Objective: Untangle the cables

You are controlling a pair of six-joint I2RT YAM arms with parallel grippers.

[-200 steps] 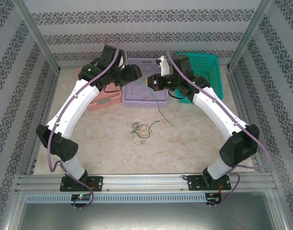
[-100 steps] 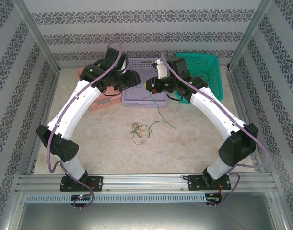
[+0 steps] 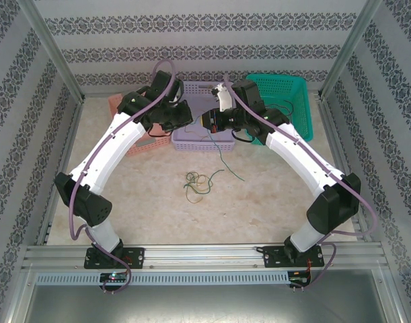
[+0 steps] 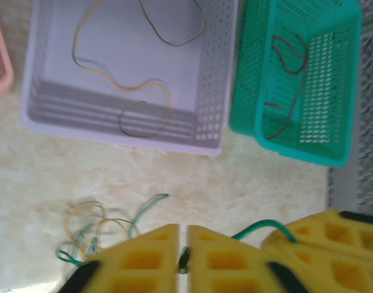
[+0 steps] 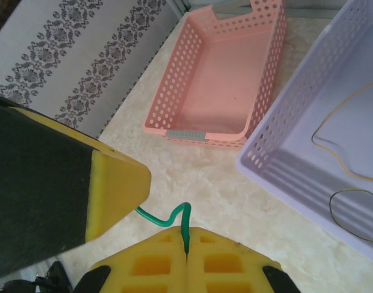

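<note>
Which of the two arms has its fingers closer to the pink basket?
Left. The left fingers sit just right of the pink basket; the right fingers are further right, toward the green basket; both pinch one green cable.

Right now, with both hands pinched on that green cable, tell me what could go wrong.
1. The left hand and right hand are shut on the same green cable with a short span between; pulling apart may make it slip or snap.
2. Green strands also lie in the tangle; if one is this cable, lifting may tighten the knot.
3. The lilac basket sits close; the tail could snag its holes.
</note>
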